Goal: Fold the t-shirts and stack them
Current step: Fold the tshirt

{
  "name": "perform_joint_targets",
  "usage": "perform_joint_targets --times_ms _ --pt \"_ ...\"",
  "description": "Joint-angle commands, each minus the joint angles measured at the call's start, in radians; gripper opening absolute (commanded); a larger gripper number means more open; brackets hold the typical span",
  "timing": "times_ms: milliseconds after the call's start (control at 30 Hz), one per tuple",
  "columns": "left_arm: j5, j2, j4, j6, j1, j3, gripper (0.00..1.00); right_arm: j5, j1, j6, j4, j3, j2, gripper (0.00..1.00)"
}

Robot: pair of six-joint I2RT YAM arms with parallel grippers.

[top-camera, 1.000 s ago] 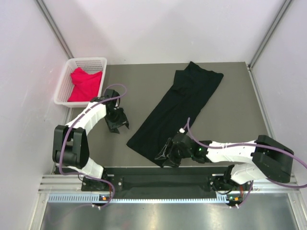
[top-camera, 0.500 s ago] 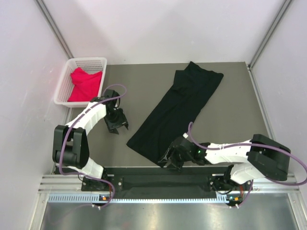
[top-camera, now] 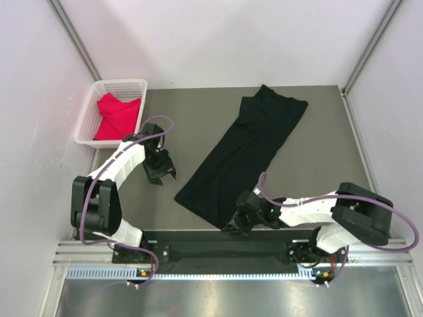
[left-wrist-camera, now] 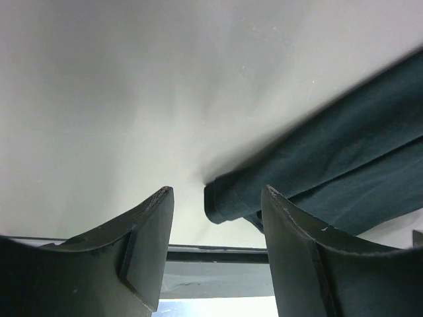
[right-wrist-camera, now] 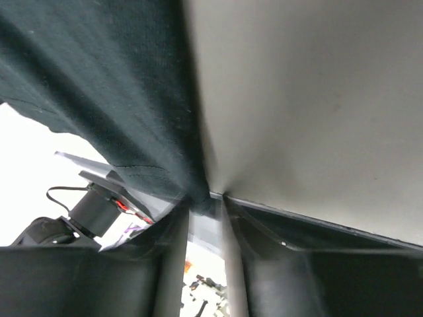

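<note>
The black t-shirt (top-camera: 248,148) lies as a long folded strip, running diagonally from the far middle of the table to the near edge. My right gripper (top-camera: 231,224) is at its near right corner. In the right wrist view the jaws stand close together, with my right gripper (right-wrist-camera: 206,199) pinching the black cloth (right-wrist-camera: 99,79) at its tips. My left gripper (top-camera: 163,173) is open, just left of the near left corner. In the left wrist view that corner (left-wrist-camera: 228,198) lies ahead between the open gripper's (left-wrist-camera: 217,191) fingers, untouched. The red-pink t-shirt (top-camera: 117,113) lies crumpled in the basket.
A white lattice basket (top-camera: 119,82) stands at the far left corner of the grey table (top-camera: 324,152). A black rail runs along the near table edge (top-camera: 198,239), right by my right gripper. White walls and metal posts enclose the table.
My right gripper has slid a little toward the near edge, onto the shirt's near right corner. The left arm has barely moved. The shirts have stayed in place.
</note>
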Motion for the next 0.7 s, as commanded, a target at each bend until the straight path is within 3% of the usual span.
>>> perform_joint_targets --times_ms 0,100,433,667 --pt "-0.007 -0.05 -0.018 0.007 0.004 0.025 0.6 0.031 0.012 0.035 0.06 -0.003 0.008 0.17" --pt "-0.005 -0.057 -0.015 0.012 0.002 0.014 0.6 0.023 0.012 0.036 0.051 -0.004 -0.001 0.0" --pt "0.116 -0.077 -0.005 0.058 0.004 0.012 0.66 -0.046 -0.008 -0.045 -0.01 -0.046 -0.133 0.0" --pt "0.239 -0.102 0.006 0.052 0.001 -0.034 0.7 -0.176 -0.047 -0.265 -0.127 -0.115 -0.29 0.0"
